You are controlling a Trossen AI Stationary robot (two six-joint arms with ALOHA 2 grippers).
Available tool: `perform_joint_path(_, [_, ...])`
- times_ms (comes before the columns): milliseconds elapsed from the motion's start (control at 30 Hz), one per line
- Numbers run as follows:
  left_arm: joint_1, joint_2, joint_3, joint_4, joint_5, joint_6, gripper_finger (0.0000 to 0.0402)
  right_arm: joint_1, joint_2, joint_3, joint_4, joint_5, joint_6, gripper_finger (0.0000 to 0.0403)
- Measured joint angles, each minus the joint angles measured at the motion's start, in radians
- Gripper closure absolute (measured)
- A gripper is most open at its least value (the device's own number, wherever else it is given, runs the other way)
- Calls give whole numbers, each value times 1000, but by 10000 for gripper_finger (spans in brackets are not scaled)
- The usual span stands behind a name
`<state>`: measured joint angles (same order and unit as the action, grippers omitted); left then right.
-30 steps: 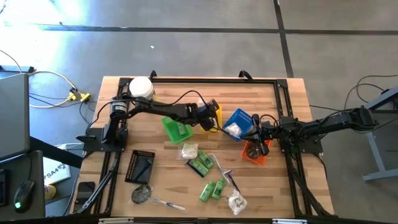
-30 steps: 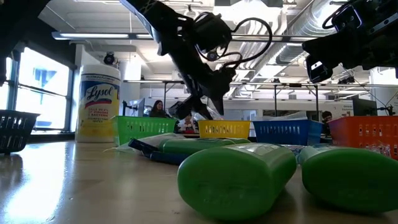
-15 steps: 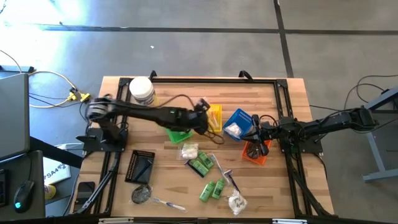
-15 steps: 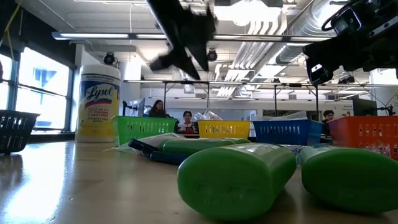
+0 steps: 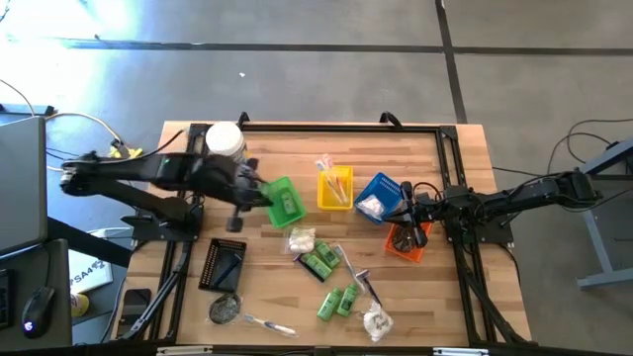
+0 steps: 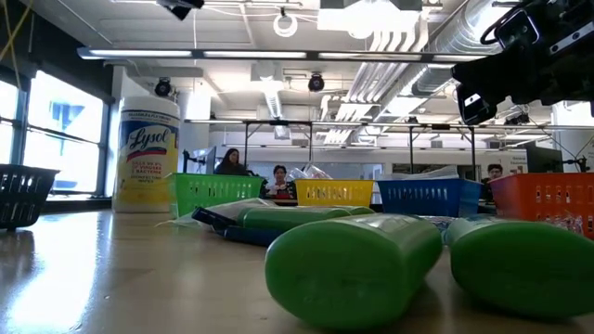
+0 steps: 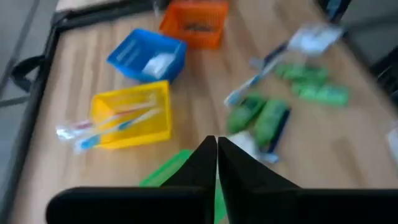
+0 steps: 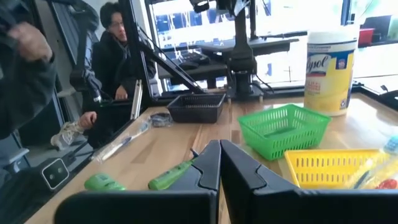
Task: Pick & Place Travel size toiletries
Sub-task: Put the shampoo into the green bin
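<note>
Left gripper [image 7: 216, 147] pinched empty beside green tray [image 5: 284, 202], toothbrushes [image 7: 112, 120] in yellow tray [image 7: 134, 116] overhead and in left wrist view, right gripper [image 8: 219, 151] closed empty at 3 o'clock.

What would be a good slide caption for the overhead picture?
Left gripper at the green tray, right gripper by the orange tray; green tubes and wrapped toiletries lie scattered on the wooden table.

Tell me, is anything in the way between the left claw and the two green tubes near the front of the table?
Yes, partly. The left gripper hangs beside the green basket. Between it and the green tubes lie a white packet and other green tubes. It could probably pass above them.
</note>
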<state>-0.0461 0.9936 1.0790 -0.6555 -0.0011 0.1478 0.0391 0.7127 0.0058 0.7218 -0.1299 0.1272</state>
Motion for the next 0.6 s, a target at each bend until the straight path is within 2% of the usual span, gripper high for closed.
perform_joint_path(100, [-39,-139,-208,162,10,-45,389,0,0,0,8,0,0,401])
perform_joint_path(167, [-67,-222,-347,299,-9,-21,394,0,0,0,9,0,0,401])
perform_joint_path(333, [-120,-374,-674,691,-126,-5,400,0,0,0,15,1,8,401])
perform_joint_path(433, [-118,-421,-779,809,-158,-40,401,0,0,0,16,1,7,401])
perform_joint_path(600, [-118,-450,-851,839,-194,-92,401,0,0,0,19,34,7,401])
